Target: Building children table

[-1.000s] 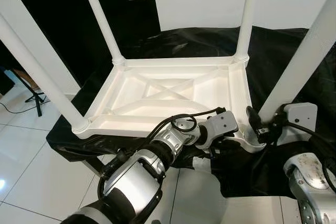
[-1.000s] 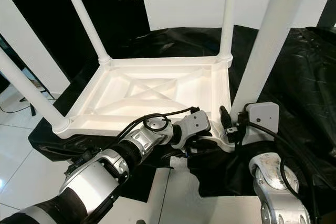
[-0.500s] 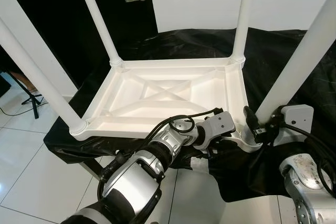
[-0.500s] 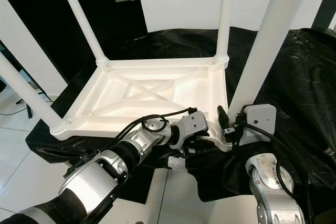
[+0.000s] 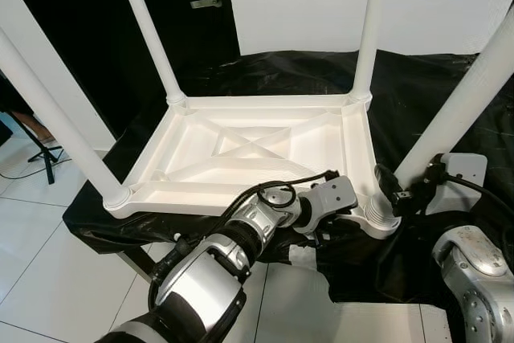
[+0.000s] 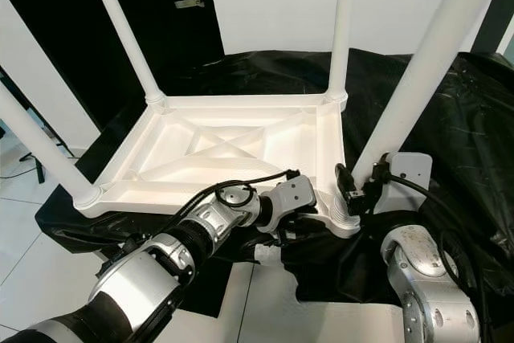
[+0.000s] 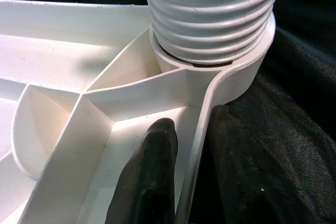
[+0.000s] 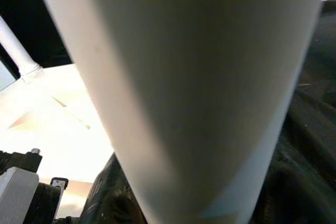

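Note:
A white plastic children's table (image 5: 257, 146) lies upside down on a black cloth, with its legs pointing up. My left gripper (image 7: 197, 124) is shut on the table's near rim beside the near right corner, one finger (image 7: 157, 150) inside the rim and the other outside. From the head, this left gripper (image 5: 347, 216) sits just left of the corner socket. The near right leg (image 5: 450, 110) stands in that socket, and its ribbed thread (image 7: 210, 14) shows above the collar. My right gripper (image 5: 401, 190) is shut on this leg near its base. The leg (image 8: 199, 87) looms close in the right wrist view.
The black cloth (image 5: 450, 78) hangs over the support's edges, with white tiled floor (image 5: 48, 263) below on the left. Two far legs (image 5: 148, 30) and the near left leg (image 5: 56, 118) rise steeply. A black stand (image 5: 44, 154) is on the floor at left.
The head view has shifted slightly, so the table sits a little lower and further left. Both grippers keep their holds; the right wrist has risen slightly beside the leg.

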Controlling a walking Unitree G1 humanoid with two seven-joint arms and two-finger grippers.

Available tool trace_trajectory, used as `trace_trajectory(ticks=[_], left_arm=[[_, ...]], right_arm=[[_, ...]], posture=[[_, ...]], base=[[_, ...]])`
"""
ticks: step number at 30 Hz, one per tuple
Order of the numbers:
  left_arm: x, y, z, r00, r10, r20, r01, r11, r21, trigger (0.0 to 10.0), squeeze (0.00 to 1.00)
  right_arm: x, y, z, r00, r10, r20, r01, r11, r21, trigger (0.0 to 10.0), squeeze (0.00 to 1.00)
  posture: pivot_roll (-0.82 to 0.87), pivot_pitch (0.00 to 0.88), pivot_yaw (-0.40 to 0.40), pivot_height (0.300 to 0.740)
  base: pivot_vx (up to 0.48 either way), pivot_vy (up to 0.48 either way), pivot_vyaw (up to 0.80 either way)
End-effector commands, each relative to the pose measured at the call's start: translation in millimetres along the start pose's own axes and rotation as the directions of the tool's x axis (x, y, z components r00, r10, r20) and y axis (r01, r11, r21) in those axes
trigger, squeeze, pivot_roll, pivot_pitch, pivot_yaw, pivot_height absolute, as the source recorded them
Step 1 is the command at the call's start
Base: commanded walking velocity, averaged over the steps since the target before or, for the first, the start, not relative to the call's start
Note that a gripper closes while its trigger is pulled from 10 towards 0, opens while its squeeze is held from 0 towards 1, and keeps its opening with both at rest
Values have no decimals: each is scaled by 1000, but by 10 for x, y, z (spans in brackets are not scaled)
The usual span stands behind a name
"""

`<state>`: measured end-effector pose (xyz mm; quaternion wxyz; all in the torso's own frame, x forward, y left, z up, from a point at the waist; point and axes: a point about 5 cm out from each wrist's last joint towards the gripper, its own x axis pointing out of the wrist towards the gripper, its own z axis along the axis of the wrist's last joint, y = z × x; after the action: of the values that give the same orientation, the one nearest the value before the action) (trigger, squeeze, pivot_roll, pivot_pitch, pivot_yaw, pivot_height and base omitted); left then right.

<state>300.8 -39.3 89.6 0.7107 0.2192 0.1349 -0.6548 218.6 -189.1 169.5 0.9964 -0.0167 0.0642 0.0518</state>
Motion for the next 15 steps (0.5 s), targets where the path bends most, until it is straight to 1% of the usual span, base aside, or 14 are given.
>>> trace_trajectory(ticks=[1, 4, 6, 10, 11, 12, 15], left_arm=[[-40, 89, -308, 922, 362, -140, -368, 930, -15, 10000, 0], [-41, 86, -316, 921, 363, -141, -369, 929, -18, 10000, 0], [-39, 83, -320, 921, 364, -142, -370, 929, -20, 10000, 0], [-38, 82, -319, 920, 365, -142, -371, 928, -22, 10000, 0], [-37, 82, -317, 920, 365, -142, -372, 928, -23, 10000, 0], [-37, 82, -317, 920, 365, -142, -372, 928, -23, 10000, 0], [-32, 79, -314, 921, 364, -141, -371, 928, -25, 10000, 0]], right_arm=[[-24, 36, -396, 968, 45, -248, -28, 997, 71, 10000, 0], [-29, 57, -388, 963, 68, -260, -50, 996, 74, 10000, 0], [-42, 70, -394, 953, 103, -286, -88, 994, 64, 10000, 0], [-50, 51, -395, 945, 116, -306, -105, 993, 54, 10000, 0], [-51, 17, -393, 939, 124, -322, -118, 992, 39, 10000, 0], [-51, 17, -393, 939, 124, -322, -118, 992, 39, 10000, 0], [-50, -35, -364, 920, 172, -351, -195, 980, -31, 10000, 0]], posture=[[-25, 0, 104, 740], [-25, 0, 104, 740], [-23, 0, 99, 740], [-24, 0, 98, 740], [-25, 0, 98, 740], [-25, 0, 98, 740], [-28, 0, 98, 740]], base=[[0, 0, 0], [0, 0, 0], [0, 0, 0], [0, 0, 0], [0, 0, 0], [0, 0, 0], [0, 0, 0]])
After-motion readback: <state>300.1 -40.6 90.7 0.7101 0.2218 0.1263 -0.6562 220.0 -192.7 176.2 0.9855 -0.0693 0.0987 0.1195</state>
